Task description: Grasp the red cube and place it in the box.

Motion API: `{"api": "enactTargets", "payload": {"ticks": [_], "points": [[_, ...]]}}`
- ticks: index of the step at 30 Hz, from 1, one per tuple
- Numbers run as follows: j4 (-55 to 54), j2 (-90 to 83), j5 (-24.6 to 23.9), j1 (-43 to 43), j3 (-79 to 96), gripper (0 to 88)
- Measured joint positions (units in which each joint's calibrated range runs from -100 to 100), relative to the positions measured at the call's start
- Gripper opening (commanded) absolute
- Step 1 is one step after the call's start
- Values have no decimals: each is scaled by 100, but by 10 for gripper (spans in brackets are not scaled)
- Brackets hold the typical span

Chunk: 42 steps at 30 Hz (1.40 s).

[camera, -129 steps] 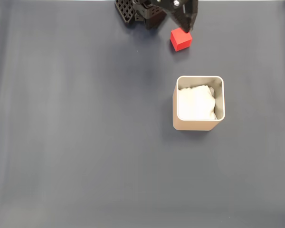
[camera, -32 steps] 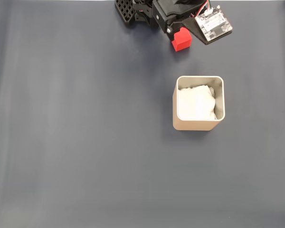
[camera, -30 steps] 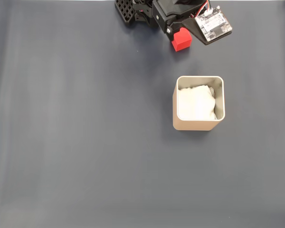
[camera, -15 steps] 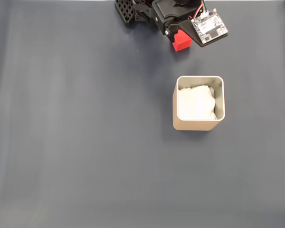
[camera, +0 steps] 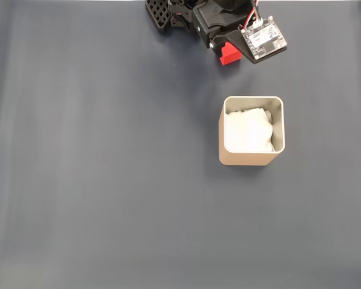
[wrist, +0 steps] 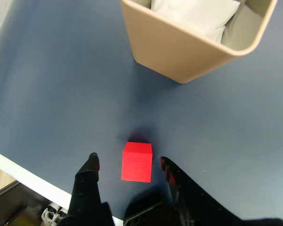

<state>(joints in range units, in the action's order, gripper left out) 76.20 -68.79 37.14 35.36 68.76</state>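
The cube sits on the dark blue-grey mat, between the two fingers of the gripper in the wrist view. The jaws stand spread, one finger to the left of the cube and the other to its right, each with a sliver of mat showing between it and the red faces, so nothing is pinched yet. In the fixed view the cube lies near the top edge of the mat, partly covered by the arm's black body and the small circuit board on it.

The box stands apart from the cube, further down the fixed view, its opening facing up with white padding inside. In the wrist view its beige wall fills the top of the picture, beyond the cube.

The step in hand looks like the approach for the grasp: the fingers straddle the cube but have not come together. The next move calls for pressing the fingers onto the cube's two side faces, squarely enough that it does not twist or slip out. After that comes a lift high enough to clear the box's rim, a carry over the padding, and a release.
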Motion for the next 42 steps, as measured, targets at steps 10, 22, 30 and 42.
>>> {"api": "enactTargets", "payload": {"ticks": [10, 22, 30, 42], "points": [[-122, -276, 10, -150, 291, 333], [-162, -374, -10, -158, 364, 327], [-162, -374, 29, -158, 428, 313], [-162, -464, 78, -158, 546, 313]]}}
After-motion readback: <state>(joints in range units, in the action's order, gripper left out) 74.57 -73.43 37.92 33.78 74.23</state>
